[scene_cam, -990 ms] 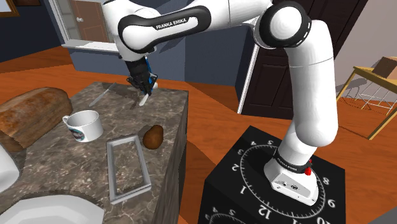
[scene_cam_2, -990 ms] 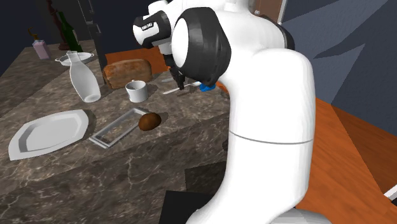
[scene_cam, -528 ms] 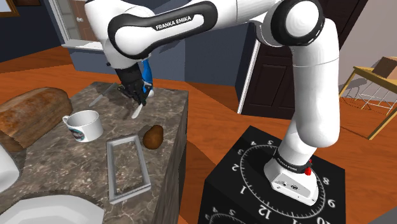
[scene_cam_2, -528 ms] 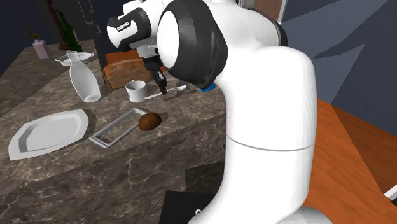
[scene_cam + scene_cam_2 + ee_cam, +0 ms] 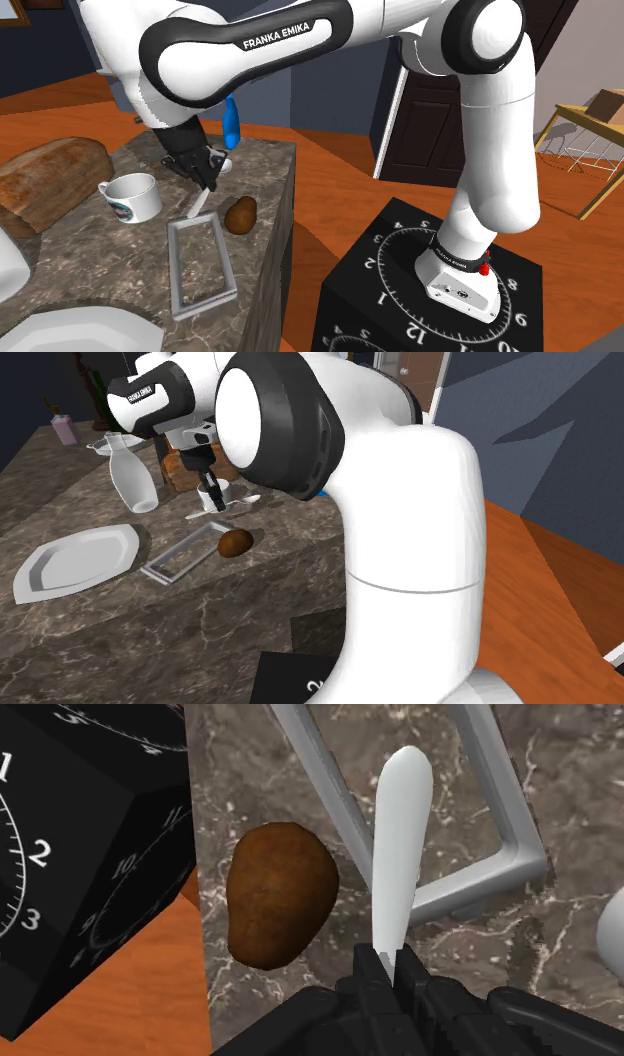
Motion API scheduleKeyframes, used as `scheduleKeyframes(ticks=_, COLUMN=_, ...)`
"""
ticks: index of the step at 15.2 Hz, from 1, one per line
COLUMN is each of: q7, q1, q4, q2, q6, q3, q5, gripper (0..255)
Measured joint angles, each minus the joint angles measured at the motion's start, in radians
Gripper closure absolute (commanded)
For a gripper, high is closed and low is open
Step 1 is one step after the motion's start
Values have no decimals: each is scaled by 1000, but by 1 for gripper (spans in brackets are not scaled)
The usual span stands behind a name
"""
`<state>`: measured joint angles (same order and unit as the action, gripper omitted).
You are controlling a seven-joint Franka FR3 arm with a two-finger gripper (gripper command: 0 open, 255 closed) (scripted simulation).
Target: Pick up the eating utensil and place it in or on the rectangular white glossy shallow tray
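My gripper (image 5: 388, 966) is shut on the middle of a white utensil (image 5: 400, 834). The utensil hangs above the marble counter, its rounded end over the corner rim of the shallow rectangular grey-rimmed tray (image 5: 480, 879). In the shoulder view the gripper (image 5: 207, 183) holds the utensil (image 5: 200, 206) just above the tray's (image 5: 226, 268) far end. In the second exterior view the gripper (image 5: 212, 495) carries the utensil (image 5: 240, 503) roughly level, behind the tray (image 5: 163, 564).
A brown potato-like lump (image 5: 240, 213) lies beside the tray near the counter's edge. A white mug (image 5: 132, 197), a bread loaf (image 5: 50, 172), a white plate (image 5: 75, 560) and a white bottle (image 5: 130, 477) stand around. The black stand (image 5: 80, 854) is beyond the counter's edge.
The arm has swung from the counter's far end toward the tray, carrying the utensil along. The utensil now hangs lower, over the tray's far end.
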<state>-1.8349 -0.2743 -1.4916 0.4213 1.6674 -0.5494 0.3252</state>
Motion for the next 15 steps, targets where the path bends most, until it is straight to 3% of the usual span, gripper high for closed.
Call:
scheduleKeyframes(ticks=8, q7=-167, q1=-146, q4=74, q2=60, q6=-45, q3=-40, q5=11, gripper=255)
scheduleKeyframes(ticks=15, q7=-194, q1=-151, q4=17, q2=84, q6=27, q3=-36, q5=24, gripper=255)
